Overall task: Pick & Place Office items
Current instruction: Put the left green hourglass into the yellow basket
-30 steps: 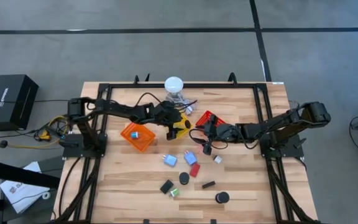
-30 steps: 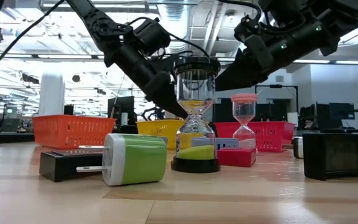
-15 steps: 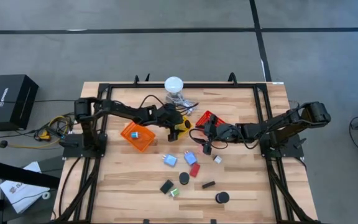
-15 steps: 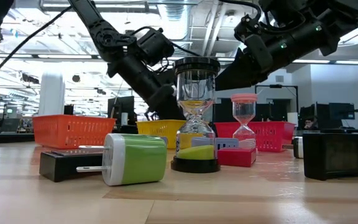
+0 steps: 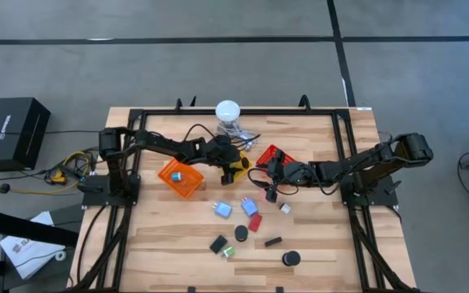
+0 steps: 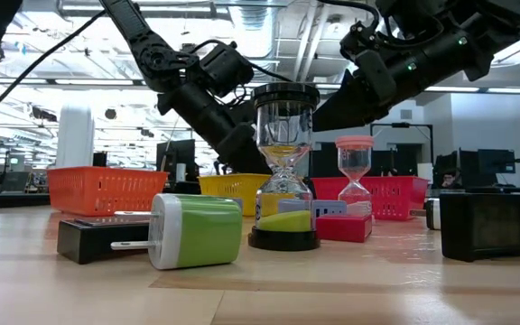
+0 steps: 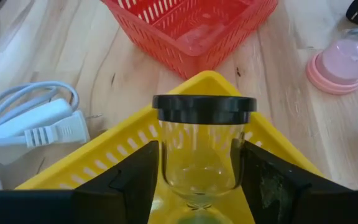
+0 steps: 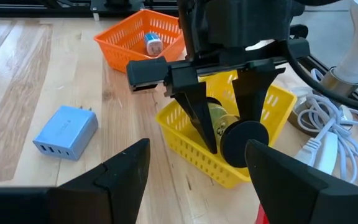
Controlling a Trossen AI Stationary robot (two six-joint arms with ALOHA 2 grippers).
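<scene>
In yellow basket: hourglass [image 7: 202, 152], black-capped, between the left gripper's [image 7: 197, 180] fingers [image 7: 135, 180], which close on its glass body; it rests in the yellow basket [image 8: 229, 134].
Hold: fingers look snug on both sides, though actual contact is hard to judge from this angle.
Doing it well: close firmly on the hourglass, then lift it out of the yellow basket, clear of the rim.
Beside basket: red basket [image 7: 191, 28] next to it, orange basket [image 5: 180, 179] on the other side; a white plug and cable [image 7: 33, 127] lie just beside.
Right gripper [image 8: 197, 171]: waits near the yellow basket, fingers wide apart, holding nothing.
Farther out: a blue charger [image 8: 66, 132] and loose pieces on the table [image 5: 153, 244].
Change: left arm has drawn in slightly over the last second; hourglass and right arm unchanged.
</scene>
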